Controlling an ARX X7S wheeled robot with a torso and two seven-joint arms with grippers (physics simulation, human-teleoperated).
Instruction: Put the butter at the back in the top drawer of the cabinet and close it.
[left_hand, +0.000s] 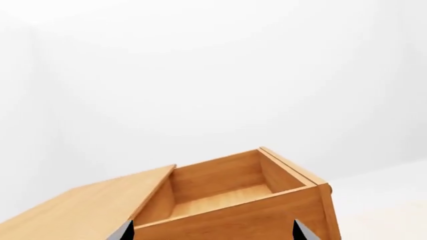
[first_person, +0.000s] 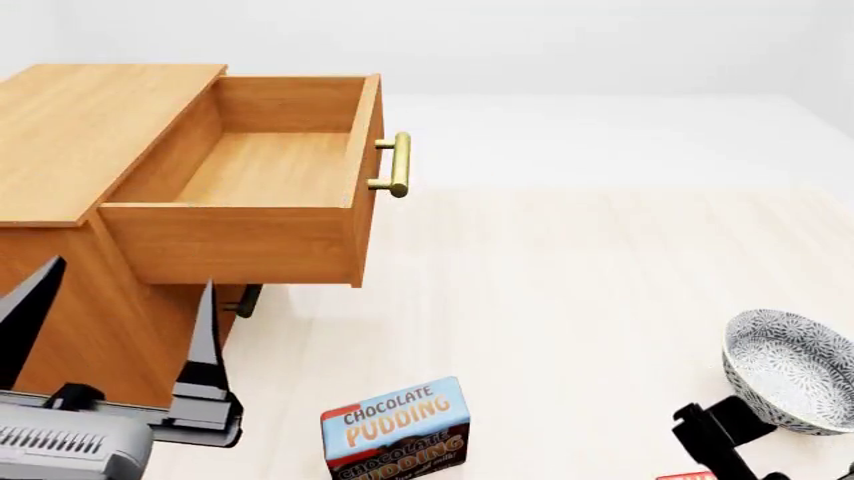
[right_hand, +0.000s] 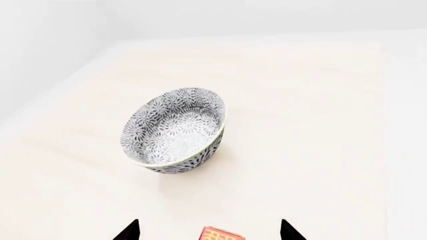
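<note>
Where right fingers (right_hand: 135, 231) spread: butter (right_hand: 220, 233) between.

Head camera looks down on top drawer (first_person: 267, 165) (left wrist's view too).

- The floor (first_person: 587, 290) is pale cream with a faint wood grain, and runs from 6 o'clock up past the middle of the room.
- The walls (first_person: 534, 40) are plain white, across 11 to 1 o'clock; their join with the floor is soft and hard to trace.
- Light is even and diffuse, with only weak shadows on the floor.
- A patterned grey-and-white bowl (right_hand: 175, 131) sits on the floor at about 4 o'clock.
</note>
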